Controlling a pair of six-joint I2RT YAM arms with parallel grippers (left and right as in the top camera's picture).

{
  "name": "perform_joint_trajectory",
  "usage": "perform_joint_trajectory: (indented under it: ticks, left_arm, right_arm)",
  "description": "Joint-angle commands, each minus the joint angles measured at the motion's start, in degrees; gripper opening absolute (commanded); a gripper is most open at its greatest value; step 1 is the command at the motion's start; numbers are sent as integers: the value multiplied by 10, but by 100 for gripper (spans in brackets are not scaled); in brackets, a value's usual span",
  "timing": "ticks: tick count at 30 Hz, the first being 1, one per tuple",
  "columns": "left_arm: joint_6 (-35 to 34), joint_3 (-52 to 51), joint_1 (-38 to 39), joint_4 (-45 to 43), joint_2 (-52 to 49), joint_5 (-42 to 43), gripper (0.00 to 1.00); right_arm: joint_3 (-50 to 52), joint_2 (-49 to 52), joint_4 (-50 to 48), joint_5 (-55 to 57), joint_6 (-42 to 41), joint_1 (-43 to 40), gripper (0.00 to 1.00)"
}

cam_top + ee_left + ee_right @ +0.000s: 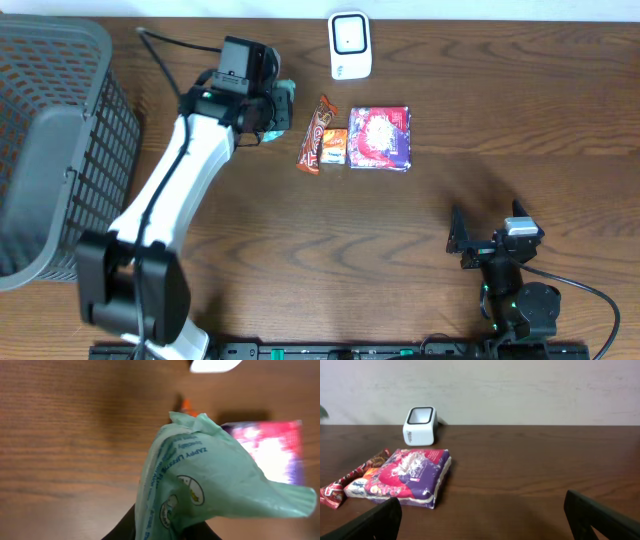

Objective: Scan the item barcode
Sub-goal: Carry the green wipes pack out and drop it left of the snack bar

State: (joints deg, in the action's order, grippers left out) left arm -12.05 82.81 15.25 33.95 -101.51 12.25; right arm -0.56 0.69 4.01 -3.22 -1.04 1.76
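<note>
A pale green printed packet (210, 480) fills the left wrist view, its lower end pinched between the dark fingers of my left gripper (165, 532). Overhead, that gripper (280, 108) hangs at the back left of the table with the green packet (286, 95) poking out toward the right. The white barcode scanner (350, 45) stands at the back centre, to the right of the packet. My right gripper (480, 240) rests near the front right, jaws wide open and empty; its own view shows the gripper (485, 520) over bare wood, facing the scanner (420, 425).
A brown candy bar (318, 133), a small orange packet (334, 147) and a purple-and-red packet (380, 137) lie side by side in front of the scanner. A grey mesh basket (60, 150) takes up the left edge of the table.
</note>
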Motion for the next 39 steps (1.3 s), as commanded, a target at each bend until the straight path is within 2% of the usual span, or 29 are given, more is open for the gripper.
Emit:
perform_joint_trajectory:
  ticks: [1,9,12,13,17,18,20,26,29,33,35,39]
  left_arm:
    - [56,7,0,-16,-39,-31,22]
    - [54,7,0,-57,-108,-24,22]
    - [12,7,1,-60,-128,-22,24]
    - [-6,7,2,-59,-139,-22,33]
    - [-6,7,4,-60,-140,-21,47]
    - [-5,7,4,-61,-135,0,56]
    - [-5,7,3,-62,-125,21,62]
    - [-5,8,1,-63,-57,25,74]
    - [-5,8,-6,-61,2,25,82]
    - [-5,8,-29,-46,100,19,86]
    - [-5,8,-43,-28,146,11,98]
    - [-5,8,-71,39,220,10,98]
  right_arm:
    - [2,-3,1,-3,-8,-4,99]
    - [2,-4,1,-3,-8,-4,99]
    - [2,-4,1,-3,-8,-4,99]
    - [2,-4,1,-3,-8,-4,99]
    - [2,-3,1,-3,-8,-4,99]
    - [2,-4,1,-3,-8,-4,99]
    - [2,-4,1,-3,-8,-4,99]
    - [2,-4,1,-3,-8,-4,99]
    - [2,-4,1,-3,-8,-4,99]
    - [2,-4,1,-3,-8,-4,99]
    - [2,-4,0,-3,-8,-4,99]
    - [2,-4,1,-3,-8,-4,99]
